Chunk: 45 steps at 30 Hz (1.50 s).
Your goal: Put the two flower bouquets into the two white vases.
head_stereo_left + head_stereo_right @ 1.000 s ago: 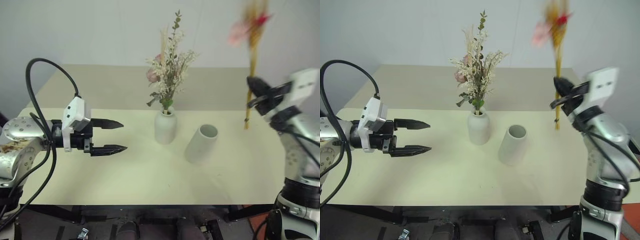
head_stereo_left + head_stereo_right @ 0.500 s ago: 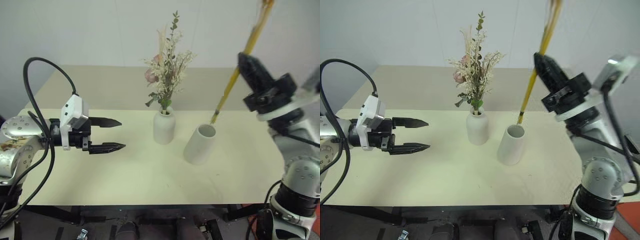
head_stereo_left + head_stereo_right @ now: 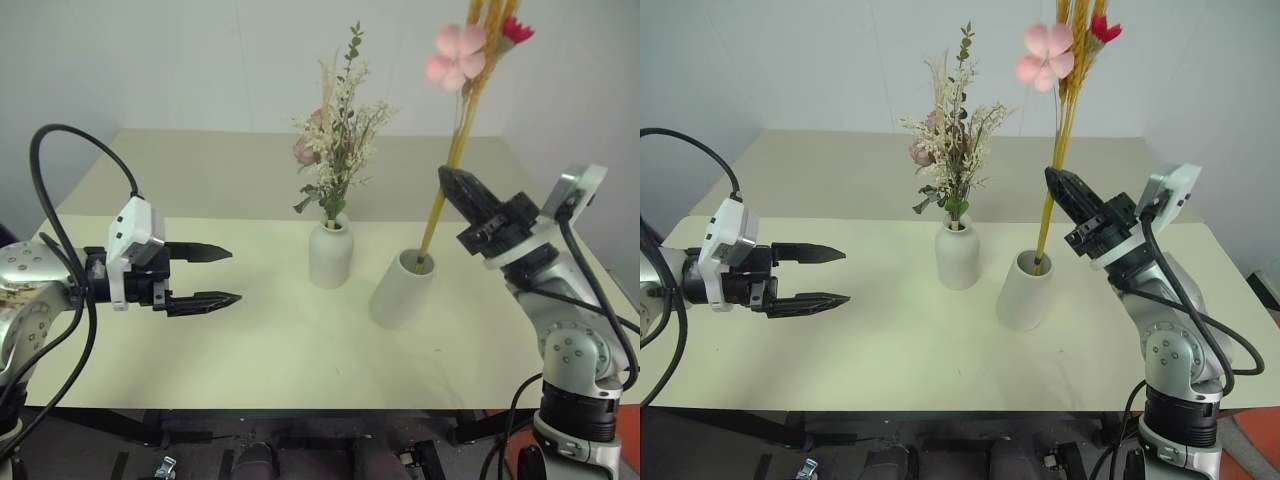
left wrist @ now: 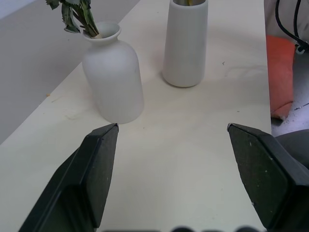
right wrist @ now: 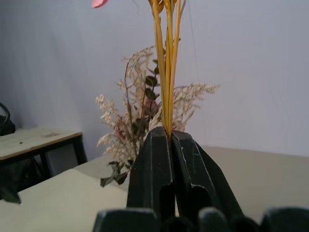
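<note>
cream table (image 3: 280, 350), yellow stalks (image 5: 166, 72) between right jaws

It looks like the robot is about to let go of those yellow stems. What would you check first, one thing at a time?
1. Yellow-stalked bunch has its lower ends inside the wide-mouthed vase: ok.
2. Right gripper pinches the stalks: ok, fingers closed on them in the right wrist view.
3. Wide-mouthed vase stands steady: ok, it sits flat on the table.
4. Stalk ends reach the vase bottom: cannot tell, hidden inside.
5. Bushy bunch sits in the bottle-shaped vase: ok.
6. Left gripper is open, apart from both vases: ok.
</note>
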Available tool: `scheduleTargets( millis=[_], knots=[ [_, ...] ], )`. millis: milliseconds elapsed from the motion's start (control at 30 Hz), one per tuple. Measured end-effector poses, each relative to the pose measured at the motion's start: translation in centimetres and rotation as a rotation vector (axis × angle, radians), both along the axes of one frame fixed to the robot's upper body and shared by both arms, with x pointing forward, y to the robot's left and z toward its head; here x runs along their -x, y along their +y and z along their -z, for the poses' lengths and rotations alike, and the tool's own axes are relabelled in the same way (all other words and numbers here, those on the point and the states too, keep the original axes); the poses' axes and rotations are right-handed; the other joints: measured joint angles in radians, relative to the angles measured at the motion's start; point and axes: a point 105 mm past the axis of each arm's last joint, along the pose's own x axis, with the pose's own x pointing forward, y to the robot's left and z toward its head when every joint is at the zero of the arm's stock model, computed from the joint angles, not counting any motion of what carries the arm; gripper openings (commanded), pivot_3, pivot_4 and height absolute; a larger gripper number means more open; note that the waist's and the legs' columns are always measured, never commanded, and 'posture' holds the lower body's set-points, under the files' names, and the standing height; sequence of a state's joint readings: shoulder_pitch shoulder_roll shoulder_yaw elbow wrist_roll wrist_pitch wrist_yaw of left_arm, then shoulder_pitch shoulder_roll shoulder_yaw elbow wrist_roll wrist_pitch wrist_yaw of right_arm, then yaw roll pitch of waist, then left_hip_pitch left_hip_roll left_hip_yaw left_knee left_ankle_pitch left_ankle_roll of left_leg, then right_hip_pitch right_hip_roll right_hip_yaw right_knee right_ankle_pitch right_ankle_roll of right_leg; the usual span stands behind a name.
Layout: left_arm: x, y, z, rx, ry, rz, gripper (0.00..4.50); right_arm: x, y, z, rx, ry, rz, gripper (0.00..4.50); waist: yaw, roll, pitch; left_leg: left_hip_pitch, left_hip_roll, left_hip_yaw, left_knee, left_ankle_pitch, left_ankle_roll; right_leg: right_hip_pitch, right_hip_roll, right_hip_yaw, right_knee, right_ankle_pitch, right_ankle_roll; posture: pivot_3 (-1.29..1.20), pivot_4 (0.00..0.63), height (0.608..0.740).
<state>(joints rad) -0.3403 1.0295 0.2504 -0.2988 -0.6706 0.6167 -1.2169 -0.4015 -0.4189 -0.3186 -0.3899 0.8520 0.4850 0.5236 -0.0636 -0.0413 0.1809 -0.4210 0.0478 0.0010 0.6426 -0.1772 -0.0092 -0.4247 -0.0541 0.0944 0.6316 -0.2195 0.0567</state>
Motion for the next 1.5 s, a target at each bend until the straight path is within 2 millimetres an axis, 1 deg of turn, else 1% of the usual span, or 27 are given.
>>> scheduleTargets(
  millis=[100,200,300,333,400,467,533,600,733,800,900,1000,1333,1500],
  knots=[
    [0.0,0.0,0.0,0.0,-0.002,0.001,3.91,0.6,0.3,1.0,-0.002,0.02,-0.049,2.17,0.0,0.0,0.0,0.0,0.0,0.0,0.0,0.0,0.0,0.0,0.0,0.0,0.0,0.0,0.0,0.0,0.15,0.74],
    [0.0,-0.1,-0.1,-0.001,-0.005,0.003,3.91,1.4,0.7,2.3,0.053,0.048,-0.075,3.23,0.002,0.0,0.0,0.0,0.0,0.0,0.0,0.0,0.0,0.0,0.0,0.0,0.0,0.0,0.0,0.0,0.15,0.74],
    [0.0,-0.1,-0.1,-0.001,-0.005,0.006,3.91,2.2,0.0,3.6,0.131,0.082,-0.059,4.28,0.007,0.0,0.0,-0.001,0.0,0.0,0.0,0.0,0.0,0.0,0.0,0.0,-0.001,-0.001,-0.001,0.0,0.15,0.74],
    [-0.1,-0.1,-0.1,-0.001,-0.004,0.007,3.91,2.6,-0.5,3.9,0.159,0.093,-0.049,4.44,0.01,0.0,0.0,-0.001,0.0,0.001,0.0,0.0,0.0,0.0,0.0,0.0,-0.001,-0.002,-0.003,0.0,0.15,0.74],
    [-0.1,0.0,-0.1,-0.001,-0.001,0.009,3.91,3.1,-2.0,4.3,0.229,0.11,-0.015,4.44,0.017,0.0,0.0,0.0,0.0,0.001,0.0,0.0,0.0,0.0,-0.001,0.0,-0.002,-0.003,-0.005,0.0,0.15,0.74],
    [-0.1,0.1,0.0,0.002,0.002,0.007,3.91,3.9,-4.2,4.3,0.337,0.121,0.032,4.44,0.021,0.0,0.0,0.0,0.0,0.001,0.0,0.0,0.0,0.001,-0.001,0.0,-0.002,-0.003,-0.005,0.0,0.15,0.74],
    [-0.2,0.2,0.0,0.005,0.006,0.004,3.91,4.4,-6.2,3.9,0.41,0.132,0.054,4.44,0.022,0.0,0.0,0.001,0.0,0.002,0.0,0.0,0.0,0.001,-0.001,0.0,-0.002,-0.003,-0.005,0.0,0.15,0.74],
    [-0.2,0.4,0.1,0.01,0.01,0.002,3.91,4.9,-8.8,3.2,0.493,0.148,0.082,4.44,0.022,0.0,0.0,0.002,0.0,0.002,0.0,0.0,0.0,0.002,-0.001,0.001,-0.002,-0.003,-0.005,0.0,0.15,0.74],
    [-0.1,1.1,0.0,0.003,0.006,-0.011,3.91,5.6,-12.3,2.1,0.636,0.164,0.122,4.44,0.017,0.0,0.0,0.003,0.0,0.003,0.0,0.0,0.0,0.002,-0.001,0.001,-0.002,-0.003,-0.005,0.0,0.15,0.74],
    [0.0,1.8,0.1,-0.005,0.008,-0.034,3.91,5.8,-14.1,1.4,0.705,0.173,0.155,4.44,0.016,0.0,0.0,0.003,0.0,0.003,0.0,0.0,0.0,0.001,-0.001,0.001,-0.002,-0.004,-0.005,0.0,0.15,0.74],
    [0.1,2.7,0.2,-0.019,0.007,-0.07,3.91,6.1,-15.1,1.0,0.778,0.185,0.157,4.44,0.017,0.0,0.0,0.003,0.0,0.004,0.0,0.0,0.0,0.002,-0.001,0.001,-0.002,-0.004,-0.005,0.0,0.15,0.74],
    [0.2,3.2,0.1,-0.018,0.005,-0.093,3.91,6.3,-15.6,1.1,0.8,0.198,0.146,4.44,0.019,0.0,0.0,0.004,0.0,0.004,0.0,0.0,0.0,0.002,-0.001,0.001,-0.002,-0.004,-0.005,0.0,0.15,0.74],
    [0.6,3.8,-0.4,-0.034,-0.014,-0.117,3.91,6.6,-15.6,1.0,0.823,0.184,0.135,4.44,0.02,0.0,0.0,0.004,0.0,0.004,0.0,0.0,0.0,0.002,-0.002,0.001,-0.002,-0.004,-0.005,0.0,0.15,0.74],
    [0.5,4.1,-0.8,-0.041,-0.017,-0.116,3.91,7.0,-15.0,1.5,0.838,0.185,0.117,4.44,0.02,0.0,0.0,0.004,0.0,0.004,0.0,0.0,0.0,0.002,-0.002,0.001,-0.002,-0.004,-0.005,0.0,0.15,0.74]
  ],
)
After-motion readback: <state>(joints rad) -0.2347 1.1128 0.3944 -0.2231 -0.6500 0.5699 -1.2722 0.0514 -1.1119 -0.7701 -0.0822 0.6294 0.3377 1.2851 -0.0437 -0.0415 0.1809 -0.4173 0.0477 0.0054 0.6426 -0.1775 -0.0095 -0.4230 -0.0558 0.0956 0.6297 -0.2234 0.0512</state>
